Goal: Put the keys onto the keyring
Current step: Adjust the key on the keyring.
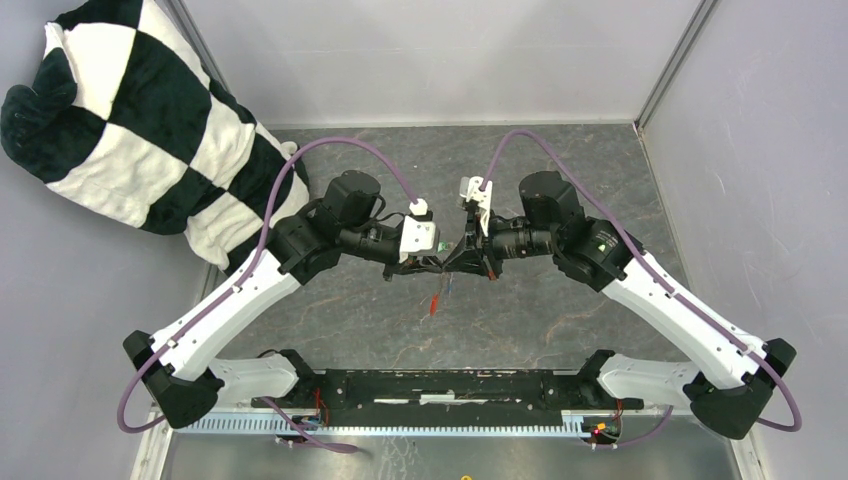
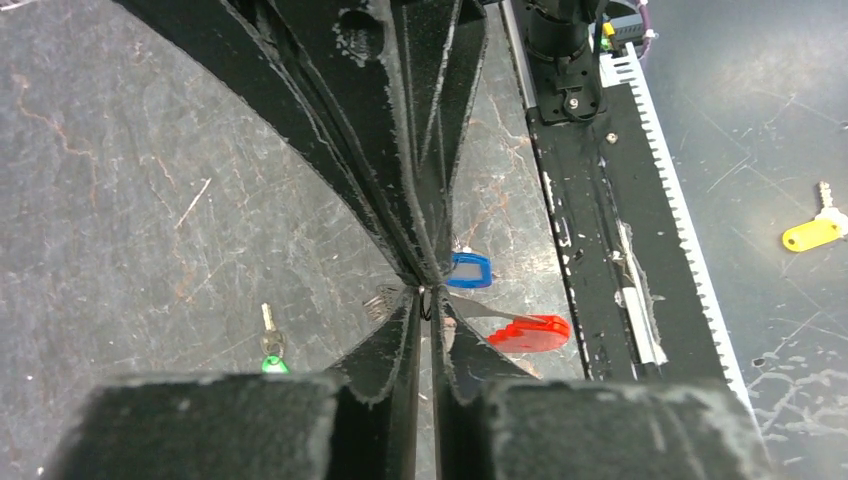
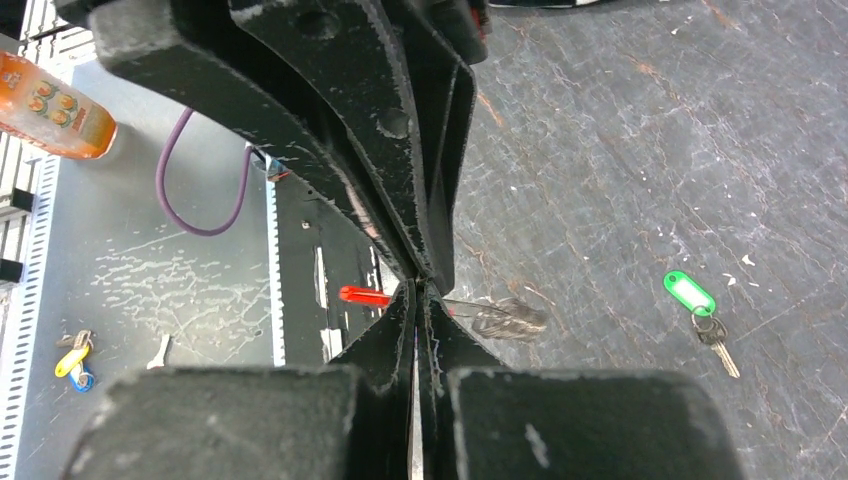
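1. Top view: bright, even, diffuse light comes from above. The arms cast only soft, faint shadows on the surface (image 1: 560, 160).
2. Left wrist view: the left tool (image 2: 430, 292) is blurred along the bottom edge. The surface behind it is sharp, with its scratches legible.
3. Right wrist view: the right tool (image 3: 420, 287) is likewise out of focus near the lens. The keyring (image 3: 508, 320) chain appears smeared.
4. Both wrist views: straight edges bow toward the frame borders.

Big bold black-and-white checks on the cushion (image 1: 130, 120)! The table (image 1: 560, 300) is dark grey, veined like marble. Left arm (image 1: 245, 290) and right arm (image 1: 670, 300) are white with black joints, under purple cables (image 1: 340, 145). The keyring (image 2: 530, 332) flashes a bright red tag. There's the blue key (image 2: 468, 270), the green key (image 2: 274, 365), and a yellow-tagged key (image 2: 811, 235).
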Robot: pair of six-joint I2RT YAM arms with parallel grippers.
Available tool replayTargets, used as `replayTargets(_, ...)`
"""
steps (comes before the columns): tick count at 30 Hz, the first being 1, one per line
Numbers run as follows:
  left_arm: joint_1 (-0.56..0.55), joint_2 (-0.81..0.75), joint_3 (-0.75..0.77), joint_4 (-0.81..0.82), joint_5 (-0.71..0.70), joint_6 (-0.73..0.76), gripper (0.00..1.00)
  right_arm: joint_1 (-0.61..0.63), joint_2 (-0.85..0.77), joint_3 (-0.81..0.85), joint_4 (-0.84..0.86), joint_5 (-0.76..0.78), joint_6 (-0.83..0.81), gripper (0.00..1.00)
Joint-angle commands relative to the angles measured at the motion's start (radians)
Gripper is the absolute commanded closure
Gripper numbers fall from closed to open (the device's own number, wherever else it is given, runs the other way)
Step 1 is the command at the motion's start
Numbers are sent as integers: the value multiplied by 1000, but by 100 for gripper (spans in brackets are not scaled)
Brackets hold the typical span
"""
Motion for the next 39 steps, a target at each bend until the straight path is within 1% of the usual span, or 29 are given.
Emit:
replayTargets(1, -4, 4, 19, 12, 19, 14, 94, 7, 3, 56, 52, -34, -4, 100)
replayTargets(2, -4, 6, 24, 5, 23, 22, 97, 8, 2, 57, 55, -45, -4, 100)
replayTargets(5, -4, 12, 36, -21, 31, 40, 98, 8, -2, 63, 66, -55, -4, 99)
replayTargets(7, -5, 10, 41, -35, 31, 40, 98, 7, -8, 77, 64, -12, 41, 84)
replayTargets(8, -4, 7, 43, -32, 32, 31, 98, 5, -14, 83, 65, 15, 59, 72)
replayTargets(9, -4, 3, 41, -18, 30, 1, 98, 4, -22, 96, 70, 45, 84, 61)
replayTargets(10, -3, -3, 35, 14, 29, -49, 98, 2, -33, 109, 76, 62, 103, 54)
replayTargets(12, 4, -23, 5, 117, 38, -210, 98, 3, -64, 113, 115, 87, 134, 50)
replayTargets(14, 7, -56, -42, 234, 69, -338, 98, 1, -107, 78, 165, 102, 170, 49)
replayTargets(16, 8, -96, -96, 400, 50, -487, 98, 0, -145, 34, 189, 131, 203, 49)
replayTargets(18, 8, -150, -143, 558, 9, -557, 98, -5, -183, -18, 214, 132, 229, 48)
replayTargets(19, 8, -164, -152, 623, -5, -563, 98, -8, -198, -44, 236, 126, 243, 47)
replayTargets(20, 8, -169, -150, 643, -15, -553, 98, -11, -208, -57, 245, 110, 256, 47)
replayTargets(22, 9, -173, -132, 657, -48, -545, 98, -13, -215, -73, 268, 78, 273, 47)
replayTargets(25, 13, -190, -139, 669, -34, -540, 98, -12, -238, -109, 336, 50, 288, 48)
replayTargets(28, 14, -205, -153, 672, -16, -553, 98, -15, -265, -147, 412, 15, 296, 52)
replayTargets(31, 14, -212, -152, 670, -5, -553, 98, -15, -295, -191, 494, 13, 298, 59)
replayTargets(33, 14, -211, -151, 667, 19, -552, 98, -14, -317, -214, 539, 25, 281, 61)
replayTargets(35, 14, -213, -154, 667, 35, -556, 98, -15, -329, -224, 548, 16, 256, 61)
replayTargets(39, 14, -214, -163, 670, 51, -567, 98, -15, -316, -238, 638, -66, 254, 57)
